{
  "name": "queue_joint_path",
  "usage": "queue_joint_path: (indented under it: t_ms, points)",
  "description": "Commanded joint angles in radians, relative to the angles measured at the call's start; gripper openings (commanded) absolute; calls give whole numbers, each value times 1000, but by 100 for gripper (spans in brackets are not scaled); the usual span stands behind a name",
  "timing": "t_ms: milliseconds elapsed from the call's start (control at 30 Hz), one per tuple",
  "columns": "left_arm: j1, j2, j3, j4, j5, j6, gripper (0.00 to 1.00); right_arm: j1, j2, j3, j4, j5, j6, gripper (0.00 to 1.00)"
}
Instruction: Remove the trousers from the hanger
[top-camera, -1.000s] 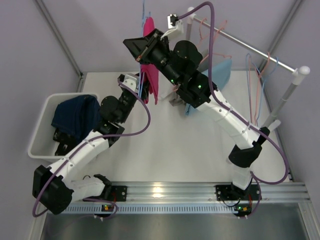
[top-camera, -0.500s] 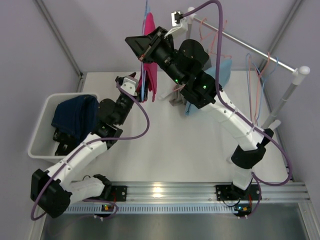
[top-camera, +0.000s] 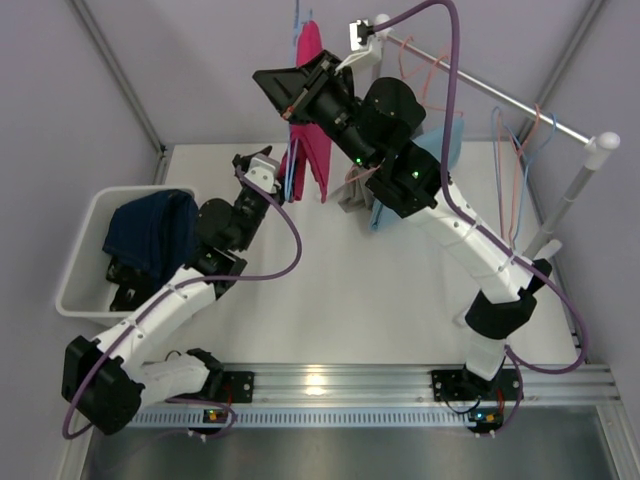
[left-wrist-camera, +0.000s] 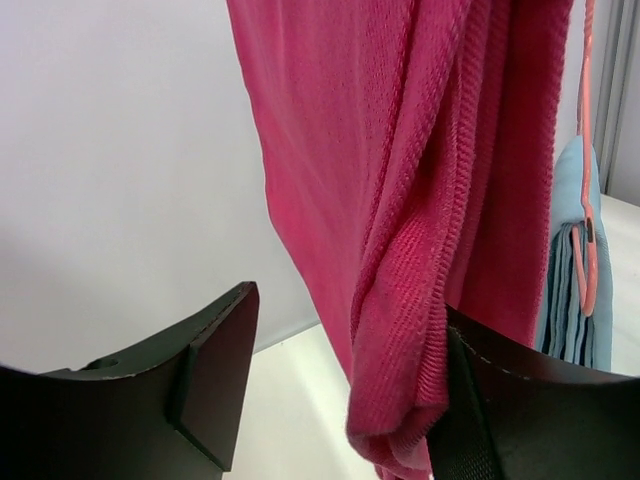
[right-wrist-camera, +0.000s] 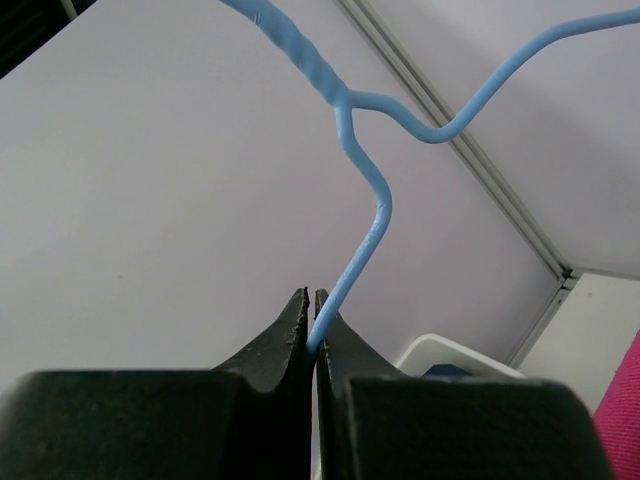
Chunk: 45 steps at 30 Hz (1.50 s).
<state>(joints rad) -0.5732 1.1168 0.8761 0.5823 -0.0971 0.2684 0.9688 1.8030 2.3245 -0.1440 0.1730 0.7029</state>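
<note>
Trousers (left-wrist-camera: 420, 200), the pink pair, hung from the blue hanger (right-wrist-camera: 365, 230), well above the bench (top-camera: 350, 300). My right gripper (right-wrist-camera: 311, 302) was clenched on the hanger's wire just below its twisted neck, holding it high so the cloth dangled free. My left gripper (left-wrist-camera: 345, 395) stood spread, one jaw either side of the lower hem and not pinching it. I judged it was placed to close and pull the cloth down off the hanger. A navy pair (top-camera: 150, 230) lay in the bin (top-camera: 80, 275) at my left, likely where this one belonged.
</note>
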Motion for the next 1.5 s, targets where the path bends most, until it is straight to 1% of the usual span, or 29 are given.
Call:
queue_joint_path:
  t_ms: [0, 100, 167, 200, 233, 300, 333, 433, 467, 533, 567, 633, 667, 800, 833, 900, 933, 967, 1033, 1067, 1133, 1267, 1300, 1400, 1467]
  points:
    - [7, 20, 44, 83, 0, 3, 66, 25, -94, 44, 149, -59, -7, 0]
    - [7, 47, 64, 106, 16, -11, 70, 25, -97, 32, 146, -78, 27, 0]
    - [7, 55, 80, 109, 19, -12, 70, 25, -96, 29, 146, -75, 32, 0]
    - [7, 60, 83, 110, 16, -12, 67, 24, -97, 29, 120, -72, 33, 0]
    - [7, 58, 86, 108, 14, -12, 61, 25, -99, 30, 116, -73, 33, 0]
    - [6, 57, 92, 108, 7, -14, 56, 25, -102, 32, 106, -73, 41, 0]
    - [7, 55, 95, 102, 7, -15, 49, 24, -105, 30, 100, -72, 46, 0]
    - [7, 37, 106, 76, 0, -17, 36, 19, -119, 21, 69, -57, 49, 0]
    - [7, 31, 106, 67, -1, -9, 28, 13, -128, -5, 69, -52, 47, 0]
    - [7, 3, 100, 42, -9, -2, 21, -2, -151, -33, 66, -35, 43, 0]
    - [7, -8, 95, 34, -12, 5, 13, -8, -159, -57, 64, -33, 35, 0]
    - [10, -40, 92, 5, -15, 9, 7, -24, -188, -105, 67, -15, 6, 0]
    - [10, -51, 92, -2, -15, 12, 1, -30, -198, -122, 72, -7, 1, 0]
    - [10, -97, 126, -61, -26, 6, 0, -77, -252, -246, 72, 9, -31, 0]
    - [9, -101, 159, -79, -29, -1, 0, -87, -278, -313, 73, 8, -34, 0]
    - [10, -109, 198, -137, -30, -32, 0, -107, -301, -378, 67, -3, -36, 0]
    - [10, -109, 219, -160, -29, -47, 0, -113, -321, -439, 63, -6, -36, 0]
    - [10, -109, 266, -208, -27, -81, 0, -116, -329, -467, 63, -12, -34, 0]
    - [10, -100, 317, -255, -32, -119, 0, -125, -346, -543, 64, -33, -23, 0]
    - [10, -92, 371, -280, -38, -158, 0, -128, -347, -562, 66, -43, -17, 0]
    - [10, -75, 423, -335, -42, -191, 0, -130, -350, -615, 72, -61, 4, 0]
    - [10, -23, 576, -400, -87, -264, 0, -130, -335, -657, 58, -85, 41, 0]
    - [10, -14, 637, -418, -108, -265, 0, -130, -327, -662, 58, -96, 46, 0]
    - [10, 11, 716, -426, -130, -264, 0, -128, -315, -674, 54, -116, 56, 0]
    - [10, 31, 794, -427, -157, -239, 0, -125, -303, -683, 55, -125, 61, 0]
